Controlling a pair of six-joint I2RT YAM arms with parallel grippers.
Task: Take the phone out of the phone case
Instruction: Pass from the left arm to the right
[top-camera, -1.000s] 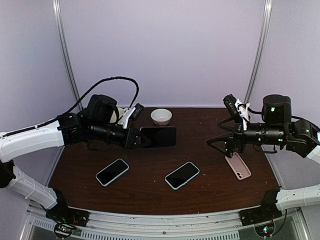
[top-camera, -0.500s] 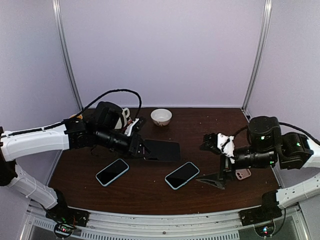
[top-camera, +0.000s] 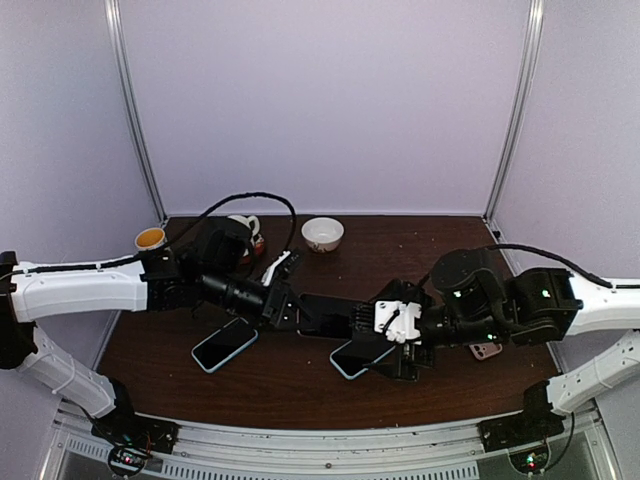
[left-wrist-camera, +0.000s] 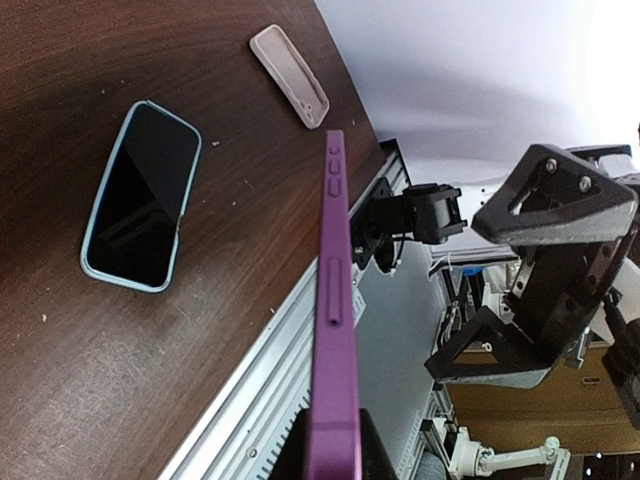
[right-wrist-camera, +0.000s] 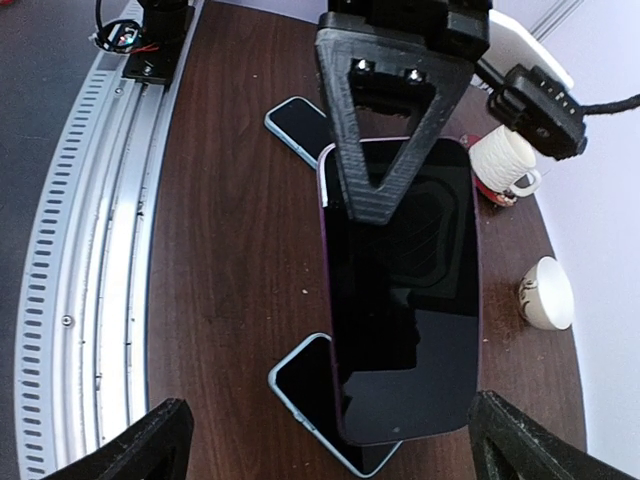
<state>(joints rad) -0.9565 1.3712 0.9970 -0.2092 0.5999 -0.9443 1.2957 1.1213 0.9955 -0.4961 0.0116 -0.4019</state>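
Note:
The phone in its purple case (top-camera: 330, 312) is held in the air over the table's middle by my left gripper (top-camera: 290, 305), which is shut on one end. In the left wrist view the purple case (left-wrist-camera: 333, 300) shows edge-on, running up from my shut jaws. In the right wrist view the phone (right-wrist-camera: 405, 300) faces the camera screen up, with the left gripper's finger (right-wrist-camera: 385, 130) on its far end. My right gripper (right-wrist-camera: 335, 450) is open wide, and the phone's near end lies between its fingertips (right-wrist-camera: 150, 445) without touching them. The right gripper (top-camera: 385, 335) is at the phone's right end.
Two blue-cased phones lie on the table (top-camera: 225, 343) (top-camera: 360, 352), the second under the held phone. An empty pink case (top-camera: 487, 349) lies at the right. A white bowl (top-camera: 322, 233), a mug (top-camera: 245, 232) and an orange cup (top-camera: 150, 239) stand at the back.
My left arm has carried the purple-cased phone forward and lower toward the middle. My right arm has swung left from the pink case, and its open jaws now straddle the phone's free end.

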